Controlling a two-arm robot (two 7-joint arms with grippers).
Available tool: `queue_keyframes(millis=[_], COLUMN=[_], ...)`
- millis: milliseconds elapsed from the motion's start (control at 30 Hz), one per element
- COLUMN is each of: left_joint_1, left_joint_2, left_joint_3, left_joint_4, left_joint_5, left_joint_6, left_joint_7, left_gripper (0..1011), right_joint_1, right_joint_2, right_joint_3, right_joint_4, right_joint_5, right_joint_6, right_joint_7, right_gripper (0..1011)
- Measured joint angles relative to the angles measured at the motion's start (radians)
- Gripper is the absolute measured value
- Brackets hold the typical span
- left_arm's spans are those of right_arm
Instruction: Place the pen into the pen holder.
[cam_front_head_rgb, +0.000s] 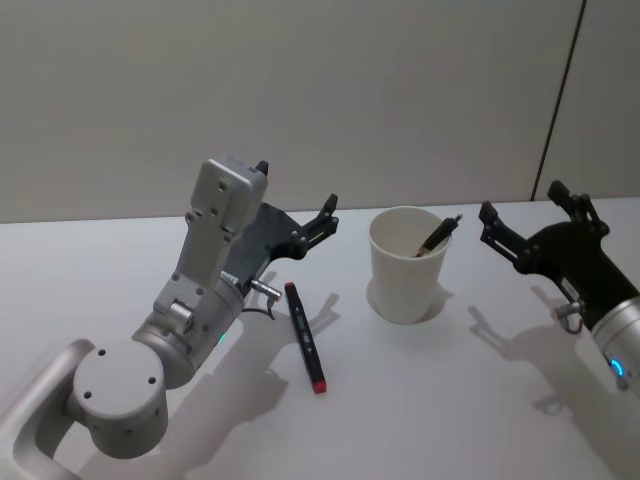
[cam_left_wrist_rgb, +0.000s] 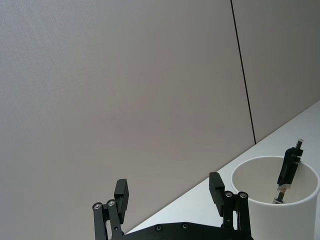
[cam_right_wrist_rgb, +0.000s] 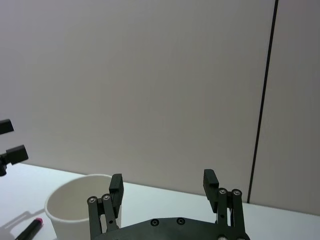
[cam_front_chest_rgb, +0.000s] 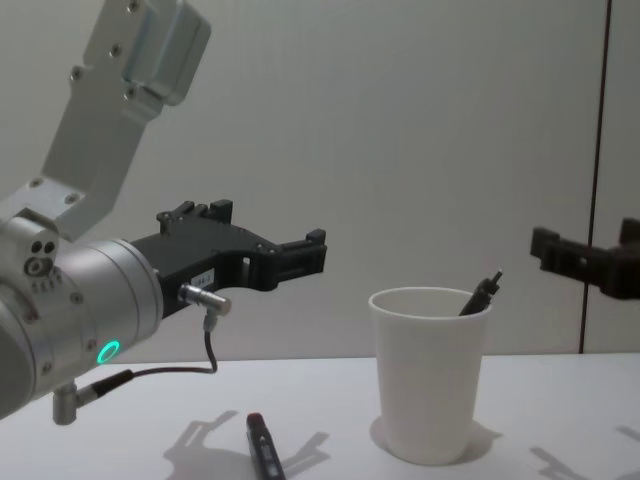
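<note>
Head view. The black, red-tipped pen (cam_front_head_rgb: 305, 338) lies flat on the table (cam_front_head_rgb: 460, 400) at lower centre, just left of the white pen holder (cam_front_head_rgb: 408, 270) and not touching it. A second pen (cam_front_head_rgb: 438, 234) leans inside the cup. The left gripper (cam_front_head_rgb: 296, 190) hangs above the lying pen, jaws wide and empty. The right gripper (cam_front_head_rgb: 522, 203), at right of frame, is likewise spread. The step in hand is probably the grasp: descend, set the jaws across the barrel near mid-length, close squarely, and lift above the rim before tilting the pen in.

Plain grey wall (cam_front_head_rgb: 300, 90) with dark vertical seam (cam_front_head_rgb: 560, 95), white table (cam_front_head_rgb: 450, 400) below
</note>
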Motion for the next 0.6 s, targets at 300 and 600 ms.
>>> queue_keyframes(millis=[300, 600], left_joint_1=[0.000, 0.000], left_joint_2=[0.000, 0.000], left_joint_3=[0.000, 0.000], left_joint_4=[0.000, 0.000], left_joint_5=[0.000, 0.000], left_joint_6=[0.000, 0.000], left_joint_7=[0.000, 0.000], left_gripper=[1001, 1001], right_joint_1=[-0.038, -0.042], right_joint_2=[0.032, 0.034], right_joint_3=[-0.007, -0.008], right_joint_4=[-0.062, -0.068], right_joint_5=[-0.012, -0.013], right_joint_6=[0.073, 0.079], right_joint_7=[-0.053, -0.058], right_gripper=[1001, 1001])
